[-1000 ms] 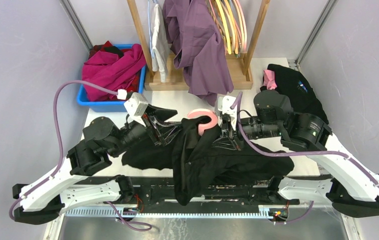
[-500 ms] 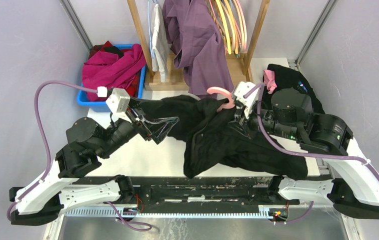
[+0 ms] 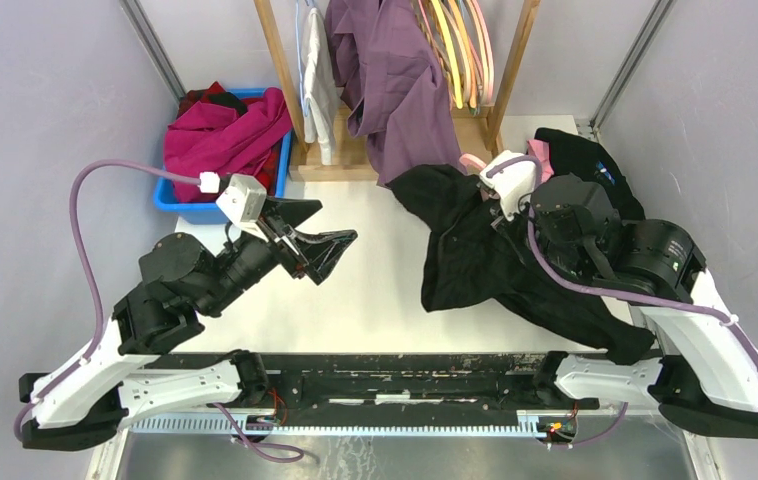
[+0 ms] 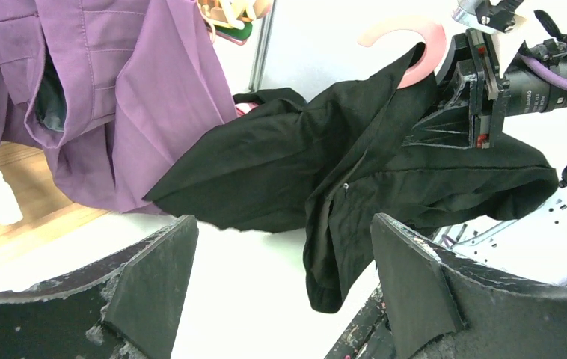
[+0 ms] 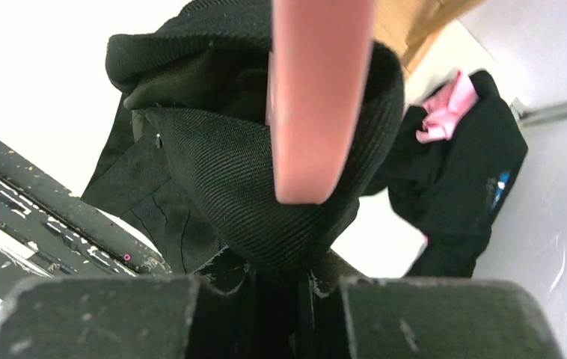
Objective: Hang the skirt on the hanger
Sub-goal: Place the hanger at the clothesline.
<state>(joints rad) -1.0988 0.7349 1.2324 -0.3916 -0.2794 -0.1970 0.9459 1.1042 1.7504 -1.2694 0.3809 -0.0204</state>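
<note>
The black skirt hangs draped over a pink hanger, raised above the table near the rack. My right gripper is shut on the hanger through the skirt's cloth. In the right wrist view the pink hanger rises from the jaws with the skirt bunched round it, and the gripper is closed. My left gripper is open and empty, left of the skirt and apart from it. The left wrist view shows its jaws wide apart, facing the skirt and the hanger.
A wooden rack at the back holds a purple shirt and several coloured hangers. A blue bin with magenta clothes stands at the back left. Another black garment with pink cloth lies at the back right.
My right gripper has carried the hanger and skirt back and to the right towards the rack. My left gripper has let go of the skirt and drawn back left, open.
</note>
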